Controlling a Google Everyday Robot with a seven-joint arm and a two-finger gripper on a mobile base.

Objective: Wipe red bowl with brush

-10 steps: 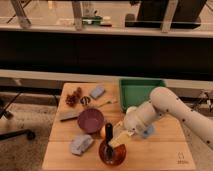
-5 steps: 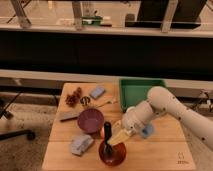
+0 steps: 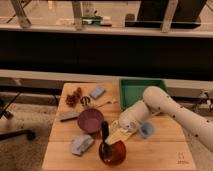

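Note:
The red bowl [image 3: 113, 154] sits near the front edge of the wooden table [image 3: 160, 150]. The black brush [image 3: 104, 133] stands nearly upright with its lower end inside the bowl at its left side. My gripper [image 3: 114, 137] reaches in from the right, just above the bowl's rim. It is shut on the brush low on its handle. The pale arm [image 3: 159, 104] runs back up to the right.
A purple bowl [image 3: 90, 120] stands just behind the red bowl. A small blue cup [image 3: 146, 130] is to its right under the arm. A green tray [image 3: 141, 89] is at the back right. A grey bar [image 3: 69, 116], a blue-grey cloth [image 3: 81, 143] and a blue sponge [image 3: 97, 92] lie to the left.
The gripper and the brush have shifted a little to the left inside the red bowl. The bowl and the other objects have stayed in place.

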